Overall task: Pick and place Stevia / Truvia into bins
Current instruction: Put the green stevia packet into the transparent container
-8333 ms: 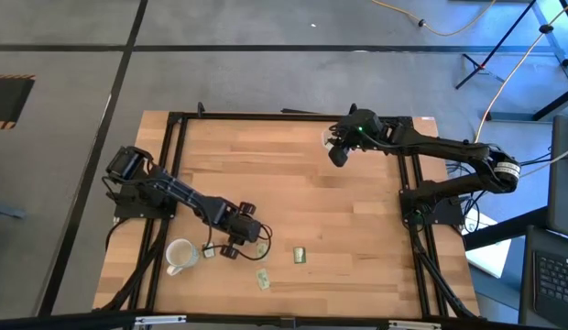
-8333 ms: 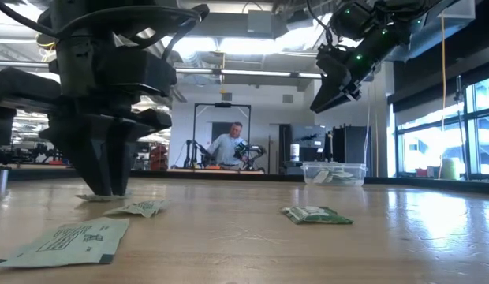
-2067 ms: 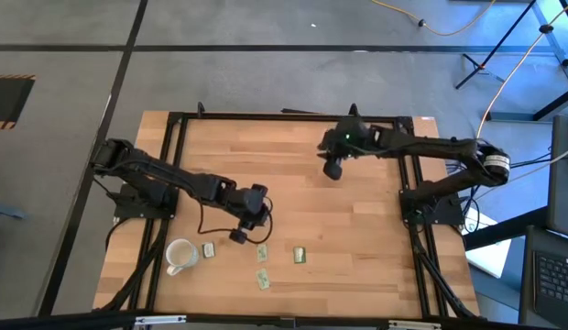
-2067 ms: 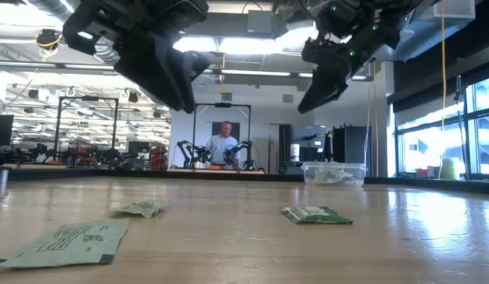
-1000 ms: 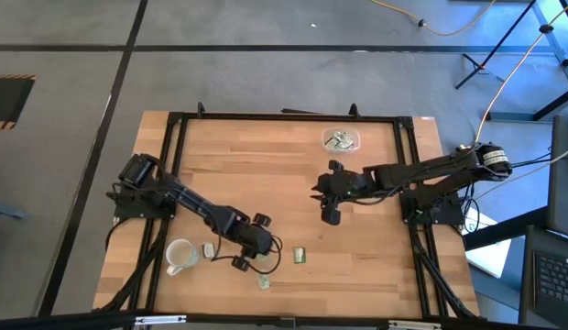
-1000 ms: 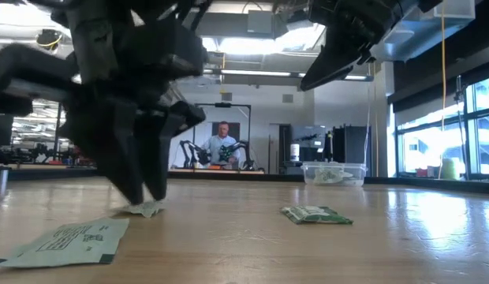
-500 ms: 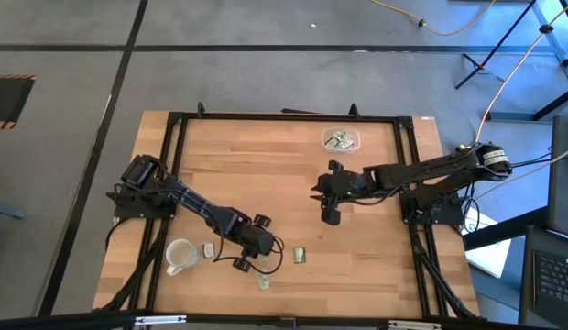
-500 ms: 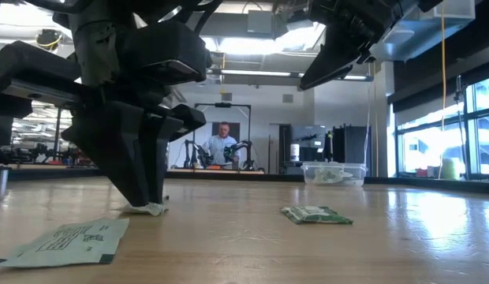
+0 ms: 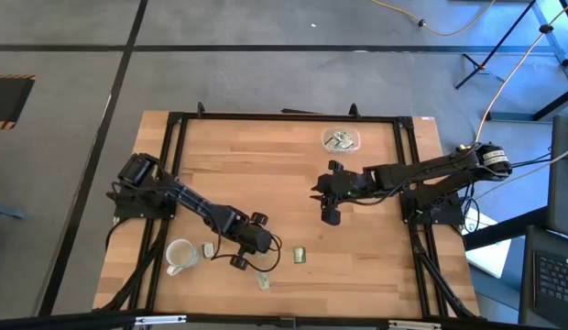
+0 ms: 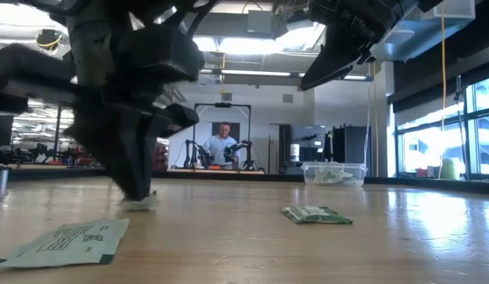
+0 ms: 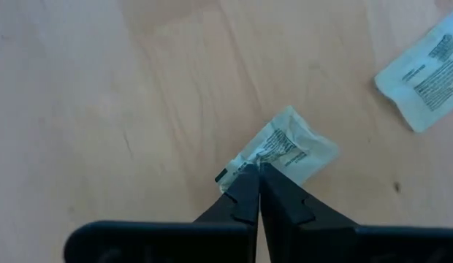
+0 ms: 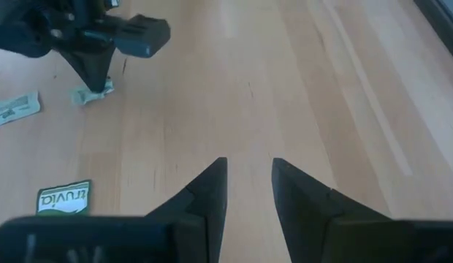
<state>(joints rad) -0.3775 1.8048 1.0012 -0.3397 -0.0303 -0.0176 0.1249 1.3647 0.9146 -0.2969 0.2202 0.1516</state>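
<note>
Left tool (image 11: 257, 169) clenched on one corner of a crumpled pale green-and-white paper sachet (image 11: 288, 148), lying on the wooden surface (image 9: 293, 192) near the white mug (image 9: 179, 256). Judged featherlight, floppy, tear-prone: pinch an edge. Right tool (image 12: 248, 183) released, mid-surface.

- Left arm (image 9: 188, 203): black, jointed, thin black cable looped near wrist.
- Right arm (image 9: 421, 170): black links, silver-white band by the shoulder joint.
- Claw fingers (image 12: 210, 191): matte black, tapered wedges.
</note>
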